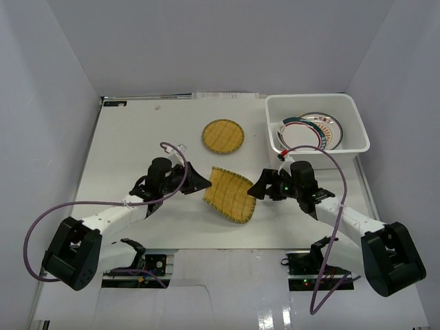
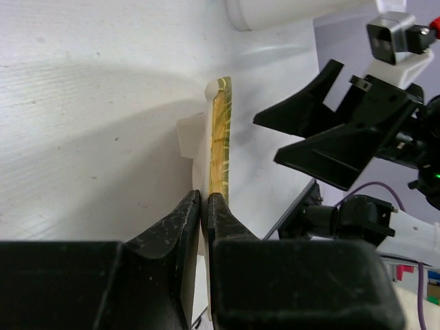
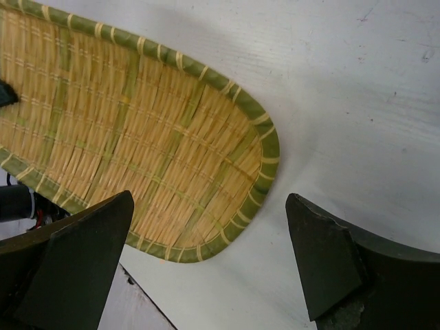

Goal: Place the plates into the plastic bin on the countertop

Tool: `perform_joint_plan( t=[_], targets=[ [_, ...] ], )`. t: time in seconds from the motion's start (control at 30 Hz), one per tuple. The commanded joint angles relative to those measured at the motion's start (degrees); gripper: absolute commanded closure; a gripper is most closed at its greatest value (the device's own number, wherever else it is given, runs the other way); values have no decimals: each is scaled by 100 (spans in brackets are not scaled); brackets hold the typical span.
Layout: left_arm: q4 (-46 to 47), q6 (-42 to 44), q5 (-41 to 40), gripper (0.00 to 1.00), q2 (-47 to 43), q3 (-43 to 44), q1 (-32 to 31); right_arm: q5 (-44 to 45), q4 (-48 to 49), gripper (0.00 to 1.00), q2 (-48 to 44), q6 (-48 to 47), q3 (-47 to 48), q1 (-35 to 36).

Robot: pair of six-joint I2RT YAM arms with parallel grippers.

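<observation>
I observed the left gripper [image 1: 204,184] clamped on the left edge of the squarish woven plate [image 1: 230,194], near the middle of the countertop [image 1: 130,137]. The round woven plate [image 1: 223,135] lay flat behind it. The right gripper [image 1: 256,190] stood spread wide at the squarish plate's right edge, gripping nothing. At far right, the patterned plates [image 1: 317,130] rested inside the plastic bin [image 1: 313,99].

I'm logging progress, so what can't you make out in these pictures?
Top view: the count of plates in the plastic bin; they overlap.
Left wrist view: the face of the squarish woven plate; it shows edge-on, lower rim behind the left tool.
Right wrist view: that plate's left part, cut off by the frame edge.
</observation>
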Motion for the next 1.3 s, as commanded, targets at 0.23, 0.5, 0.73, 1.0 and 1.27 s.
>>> perform_joint_plan(
  t=[0.23, 0.5, 0.73, 1.0, 1.27],
  targets=[
    [582, -295, 591, 100, -308, -74, 15, 19, 829, 5, 651, -27, -318, 18],
    [1409, -998, 1276, 100, -440, -206, 181, -1343, 1593, 4, 1276, -388, -494, 10],
    [1515, -1271, 1585, 100, -712, -259, 269, -1310, 2350, 0, 1040, -80, -941, 10],
    [1128, -1148, 1611, 100, -818, -197, 287, -1195, 2297, 69, -173, 139, -1101, 10],
    [-821, -26, -135, 44, -458, 830, 305, -335, 937, 92, -1439, 193, 207, -69]
  ],
)
